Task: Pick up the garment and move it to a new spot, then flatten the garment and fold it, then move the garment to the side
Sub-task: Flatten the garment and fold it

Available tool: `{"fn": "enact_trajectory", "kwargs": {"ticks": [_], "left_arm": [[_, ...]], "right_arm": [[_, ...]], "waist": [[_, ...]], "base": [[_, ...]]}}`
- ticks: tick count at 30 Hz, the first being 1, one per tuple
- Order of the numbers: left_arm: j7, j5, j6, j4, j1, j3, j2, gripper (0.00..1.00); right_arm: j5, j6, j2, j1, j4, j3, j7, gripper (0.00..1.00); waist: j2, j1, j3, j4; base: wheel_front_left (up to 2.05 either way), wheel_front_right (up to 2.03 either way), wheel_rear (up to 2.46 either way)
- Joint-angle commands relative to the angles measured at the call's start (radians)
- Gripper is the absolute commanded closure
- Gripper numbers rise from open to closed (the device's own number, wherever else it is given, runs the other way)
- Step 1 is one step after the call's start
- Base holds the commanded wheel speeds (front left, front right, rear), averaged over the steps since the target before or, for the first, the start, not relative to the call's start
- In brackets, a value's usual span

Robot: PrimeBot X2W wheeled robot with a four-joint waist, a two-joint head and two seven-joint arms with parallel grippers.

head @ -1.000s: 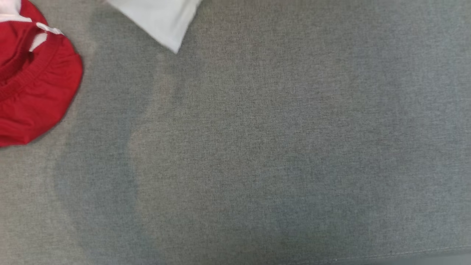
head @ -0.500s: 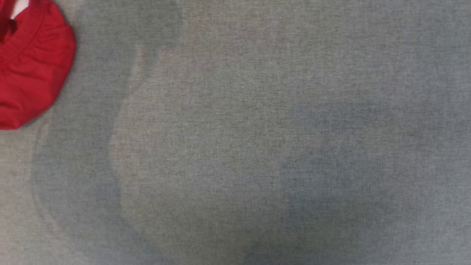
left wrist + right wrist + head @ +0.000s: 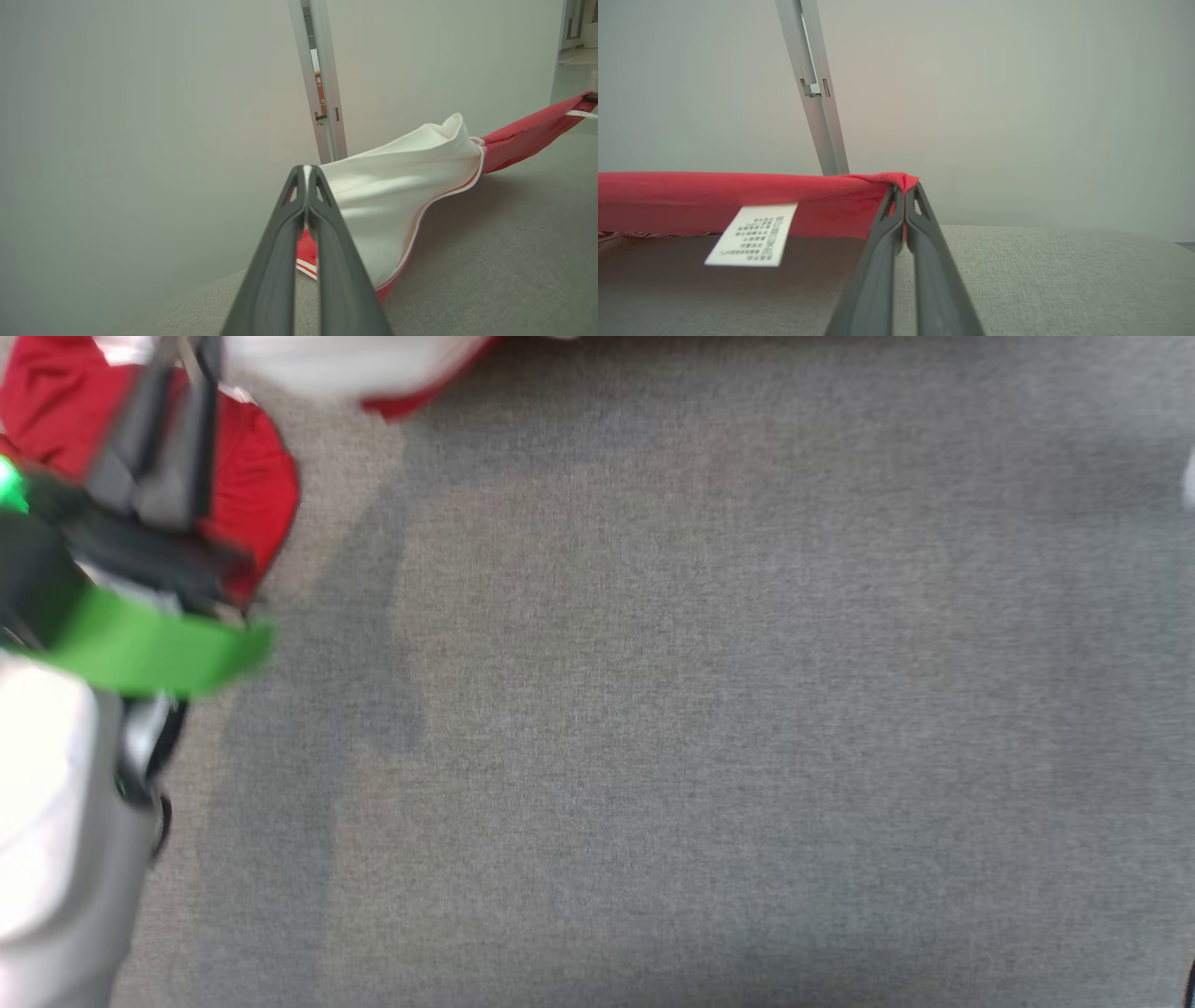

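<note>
The left claw [image 3: 307,173] pinches the garment [image 3: 397,205], fingers pressed together. The right claw [image 3: 905,189] likewise clamps its red edge, fingers meeting at the tips.

The garment [image 3: 397,205] is soft red and white cloth, matt, with a smooth white printed label [image 3: 749,234]. The surface [image 3: 700,709] is coarse grey woven fabric, also matt. The left gripper [image 3: 307,170] and right gripper [image 3: 904,189] look like dark matt plastic. The post [image 3: 817,93] is pale satin metal.
</note>
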Motion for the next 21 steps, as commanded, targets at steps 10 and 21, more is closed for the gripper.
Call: {"fn": "enact_trajectory", "kwargs": {"ticks": [10, 21], "left_arm": [[0.000, 0.042, 0.002, 0.004, 0.390, 0.050, -0.015, 1.00], [0.000, 0.095, 0.002, -0.116, 0.692, 0.108, -0.043, 1.00]], "right_arm": [[0.009, -0.002, 0.086, 0.452, -0.132, -0.038, -0.003, 1.00], [-0.023, -0.002, 0.084, 0.712, -0.286, -0.080, -0.003, 1.00]], "waist": [[0.0000, 0.0000, -0.244, -0.065], [0.0000, 0.0000, -0.313, -0.087]], "base": [[0.00, 0.00, 0.00], [0.00, 0.00, 0.00]]}}
